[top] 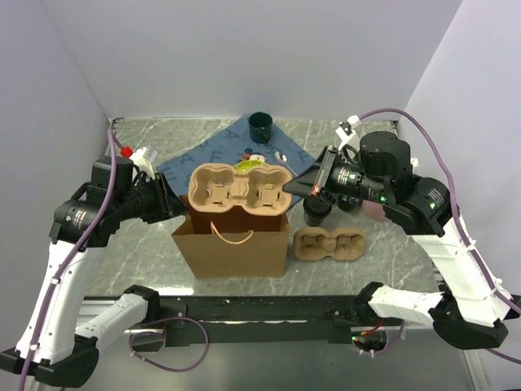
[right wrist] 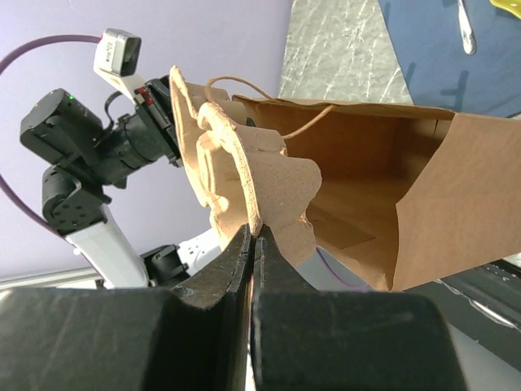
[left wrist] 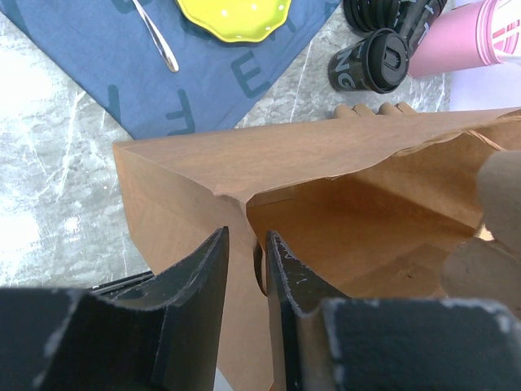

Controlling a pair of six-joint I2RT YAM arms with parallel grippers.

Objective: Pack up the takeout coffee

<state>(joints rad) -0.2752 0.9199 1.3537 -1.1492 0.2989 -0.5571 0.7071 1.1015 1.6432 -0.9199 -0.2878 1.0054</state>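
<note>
Two takeout coffees, black cups with black lids, stand on the table right of the brown paper bag. In the left wrist view two takeout coffees show beyond the bag. My right gripper is shut on the rim of a two-cup pulp carrier, holding it over the bag's open mouth. From the right wrist that carrier rises tilted from the gripper. My left gripper pinches the bag's left wall, one finger inside and one outside.
A two-cup pulp carrier lies right of the bag. Behind the bag are a blue cloth, a yellow plate and a spoon. A dark green mug stands at the back. A pink cup stands beside the coffees.
</note>
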